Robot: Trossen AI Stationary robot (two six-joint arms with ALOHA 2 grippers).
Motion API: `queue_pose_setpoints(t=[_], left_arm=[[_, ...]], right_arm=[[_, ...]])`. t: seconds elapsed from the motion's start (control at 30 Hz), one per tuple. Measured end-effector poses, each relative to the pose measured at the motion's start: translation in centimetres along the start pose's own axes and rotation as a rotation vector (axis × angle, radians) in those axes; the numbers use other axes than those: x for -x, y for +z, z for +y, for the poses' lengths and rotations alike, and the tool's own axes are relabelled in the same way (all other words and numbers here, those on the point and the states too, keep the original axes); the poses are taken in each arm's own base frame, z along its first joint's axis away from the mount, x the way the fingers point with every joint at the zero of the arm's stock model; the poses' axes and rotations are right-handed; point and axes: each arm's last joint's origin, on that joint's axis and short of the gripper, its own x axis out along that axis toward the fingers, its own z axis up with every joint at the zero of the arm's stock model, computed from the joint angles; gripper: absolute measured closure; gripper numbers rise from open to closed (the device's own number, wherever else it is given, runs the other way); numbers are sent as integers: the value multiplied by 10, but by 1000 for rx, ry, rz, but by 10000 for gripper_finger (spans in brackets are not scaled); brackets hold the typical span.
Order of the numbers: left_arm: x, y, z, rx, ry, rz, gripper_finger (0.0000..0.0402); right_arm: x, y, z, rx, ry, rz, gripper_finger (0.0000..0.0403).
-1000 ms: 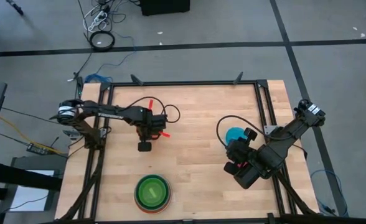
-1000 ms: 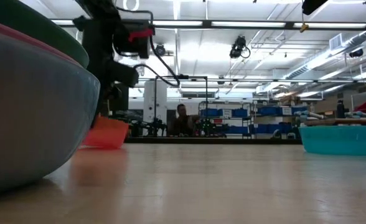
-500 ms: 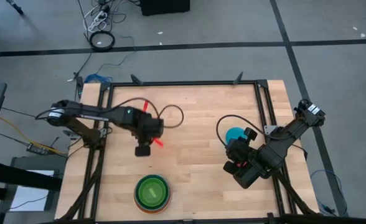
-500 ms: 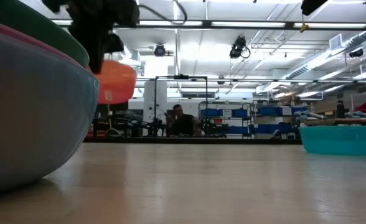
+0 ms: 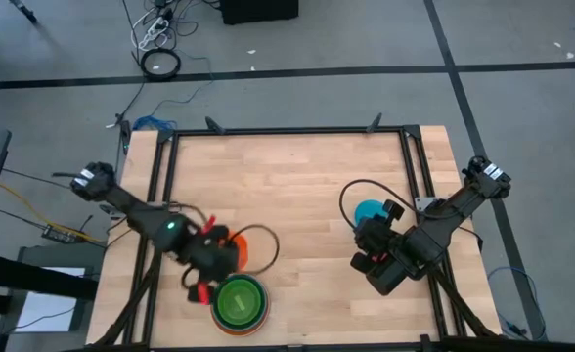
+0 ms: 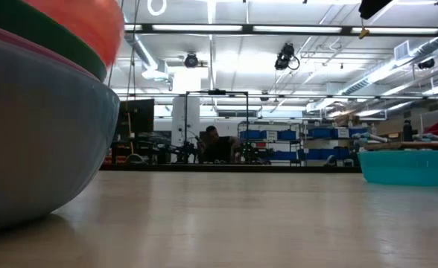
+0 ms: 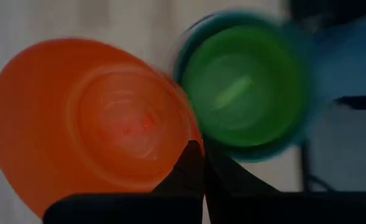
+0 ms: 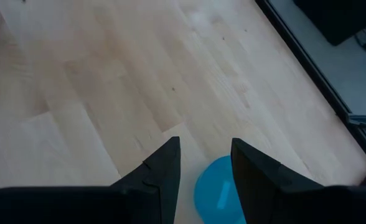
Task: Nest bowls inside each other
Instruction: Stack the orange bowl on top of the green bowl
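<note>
My left gripper [image 7: 198, 152] is shut on an orange bowl [image 7: 89, 121] and holds it in the air next to a stack of nested bowls [image 5: 239, 301] near the table's front edge. The stack's innermost bowl is green [image 7: 239, 87]. In the low view the orange bowl [image 6: 77, 22] hangs above the stack's grey-blue outer wall [image 6: 40, 134]. My right gripper [image 8: 205, 165] stands open above the table at the right. A cyan bowl [image 8: 220, 190] rests on its base on the wood just below the fingers. My left gripper pinches the orange bowl's rim [image 7: 186, 146] between its two fingers, on the side toward the stack. The fingers come from above, slanting down. The bowl is lifted clear of the table, mouth up and somewhat tilted, beside the green bowl.
A dark metal frame [image 5: 287, 130] runs along the table's edges. Bare wood [image 5: 297, 186] spans the middle and far part of the table. The cyan bowl [image 5: 369, 211] sits close to my right arm. A person [image 6: 215, 141] sits far off in the room behind.
My left gripper has lifted the orange bowl off the table and carried it up and toward the near edge, as far as the stack, turning as it went. My right arm has kept still.
</note>
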Motion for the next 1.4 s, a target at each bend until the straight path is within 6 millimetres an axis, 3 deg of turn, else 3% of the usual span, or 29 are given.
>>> queue_pose_setpoints(t=[0.17,0.4,0.57,0.87,1.4], left_arm=[[20,0,-35,-3,-72,-142,400],[28,-1,-48,25,-41,-243,400],[20,2,-52,19,-38,-225,400],[-8,14,-70,76,-230,-108,398],[-18,22,-64,206,-194,-113,285]], right_arm=[[-2,2,-1,6,-9,1,274],[-4,4,-2,15,-14,2,274],[-4,4,-2,10,-9,0,274],[-4,5,-1,5,-4,-3,274],[-4,4,0,3,7,14,274]])
